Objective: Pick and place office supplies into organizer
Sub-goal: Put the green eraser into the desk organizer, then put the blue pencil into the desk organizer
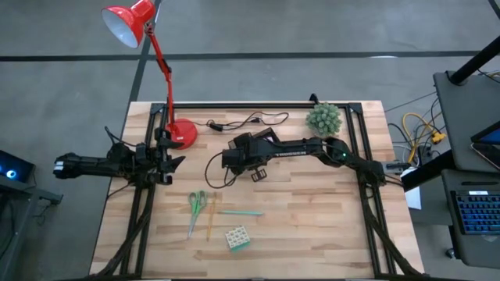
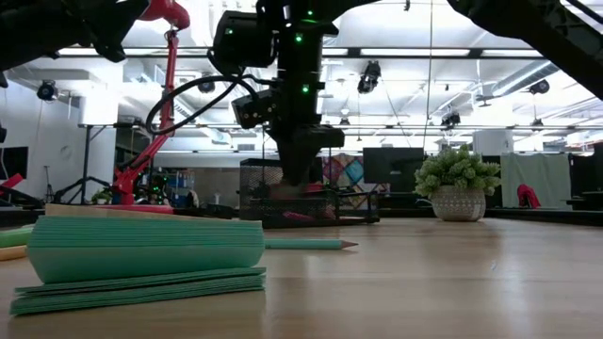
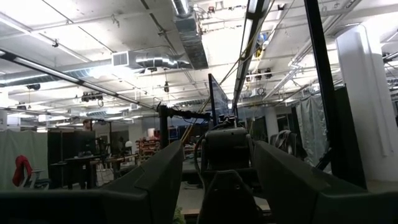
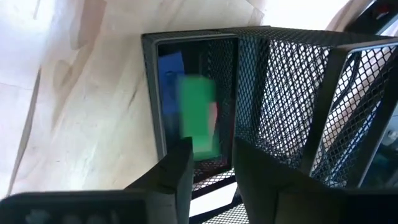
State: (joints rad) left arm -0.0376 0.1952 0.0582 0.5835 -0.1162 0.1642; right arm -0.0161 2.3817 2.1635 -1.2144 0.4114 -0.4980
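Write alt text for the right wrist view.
The right gripper, fingers apart, hangs over a black mesh organizer on the wooden table. In the compartment below lie a green eraser and a blue eraser.

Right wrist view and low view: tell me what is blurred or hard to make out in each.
Right wrist view: the green eraser inside the mesh organizer is smeared, with blue and pink patches beside it too soft to identify, and the wood at upper left is washed out by glare. Low view: the green pad up close is fairly sharp, but bright ceiling lights leave the right gripper a dark silhouette.
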